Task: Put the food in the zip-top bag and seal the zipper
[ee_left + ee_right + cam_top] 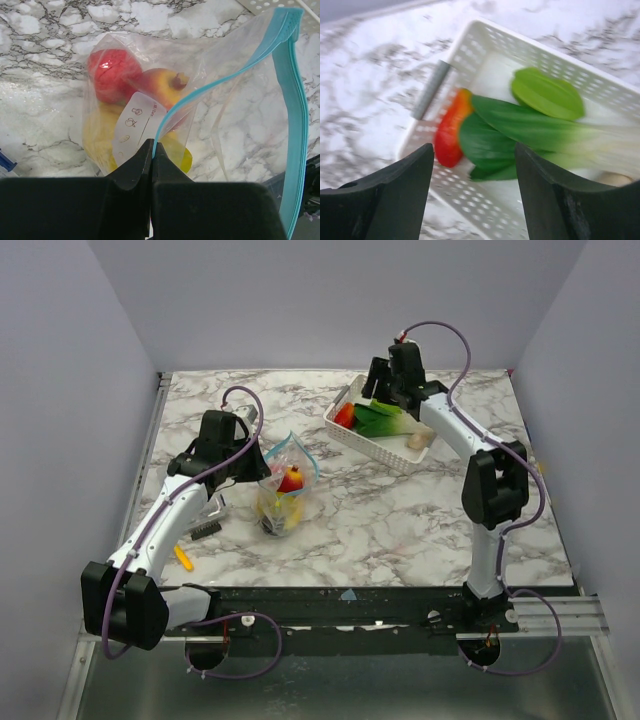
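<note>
We see the zip-top bag (288, 458) standing near the middle of the marble tabletop (400, 530), its mouth gaping and its light blue zipper (295, 125) spread in a wide loop. Our left pincer (151, 146) is clenched on the zipper partway along one side of the mouth, its two fingers pressed together with the blue strip pinched between them. Inside the bag we make out a red fruit (112, 75), a red-and-yellow fruit (160, 85) with a brown stem end touching it, and a yellow piece (100, 140) beneath both. A white label (137, 125) with printed symbols shows on the bag's wall in front of them. In the top view a dark item (272, 527) sits at the bag's base, and we cannot tell whether it lies inside. To the right of the bag and farther from the arm bases, well apart from it, sits a white perforated basket (485, 35). Our right pincer (473, 150) hovers over that basket, released, its fingers spread wide with nothing between them. The wrist view there is blurred, yet we can pick out a red vegetable (451, 132), a leafy green (520, 130) with a pale stalk touching it, a light green piece (547, 92) and a pale piece (615, 179). To the bag's left, near the left arm, a small orange-yellow piece (183, 558) lies on the tabletop, apart from the bag.
</note>
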`<action>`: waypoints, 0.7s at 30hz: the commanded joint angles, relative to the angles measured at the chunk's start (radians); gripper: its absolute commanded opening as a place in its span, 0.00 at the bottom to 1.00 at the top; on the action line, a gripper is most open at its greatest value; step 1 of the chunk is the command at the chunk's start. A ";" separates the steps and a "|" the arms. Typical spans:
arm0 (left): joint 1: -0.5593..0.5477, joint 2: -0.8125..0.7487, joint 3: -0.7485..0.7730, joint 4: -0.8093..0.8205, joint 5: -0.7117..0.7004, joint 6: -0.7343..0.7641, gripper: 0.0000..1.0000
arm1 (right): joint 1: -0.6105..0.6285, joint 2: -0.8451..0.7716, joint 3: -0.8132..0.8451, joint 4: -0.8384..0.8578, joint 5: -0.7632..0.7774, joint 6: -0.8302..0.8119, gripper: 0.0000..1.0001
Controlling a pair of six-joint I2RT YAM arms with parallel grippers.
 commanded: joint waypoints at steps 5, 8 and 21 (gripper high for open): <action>0.008 -0.012 -0.004 0.013 0.013 0.005 0.00 | 0.011 0.088 -0.051 0.276 -0.305 0.409 0.60; 0.008 -0.007 -0.004 0.013 0.016 0.005 0.00 | 0.011 0.158 -0.002 0.260 -0.333 0.454 0.54; 0.008 -0.018 -0.006 0.015 0.017 0.007 0.00 | 0.010 0.267 0.000 0.186 -0.201 0.521 0.52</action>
